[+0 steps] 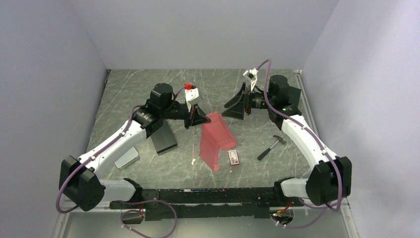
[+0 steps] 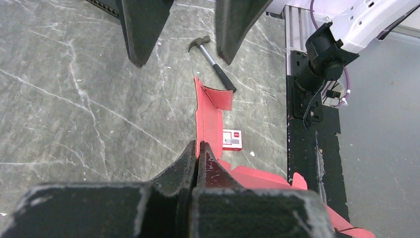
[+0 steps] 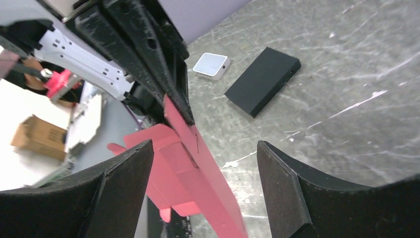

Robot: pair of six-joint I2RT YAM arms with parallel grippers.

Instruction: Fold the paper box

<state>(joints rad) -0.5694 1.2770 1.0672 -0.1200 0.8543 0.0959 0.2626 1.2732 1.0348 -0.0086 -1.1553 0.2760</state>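
The paper box (image 1: 216, 140) is a red-pink cardboard sheet, partly folded, one end lifted off the table and the other hanging in the air toward the front. My left gripper (image 1: 197, 118) is shut on its raised upper edge; in the left wrist view the fingertips (image 2: 192, 153) pinch the thin red wall (image 2: 210, 124). My right gripper (image 1: 236, 107) stands open just right of the lifted end and does not touch it. In the right wrist view the red sheet (image 3: 193, 173) shows between its wide-apart fingers (image 3: 133, 168), with the left gripper (image 3: 168, 84) clamped on it beyond.
A black rectangular box (image 1: 163, 139) and a small white pad (image 1: 127, 157) lie under the left arm. A hammer (image 1: 271, 147) lies to the right of the sheet, a tiny red-and-white packet (image 1: 233, 157) just beside its lower end. The black frame rail (image 1: 208, 196) runs along the near edge.
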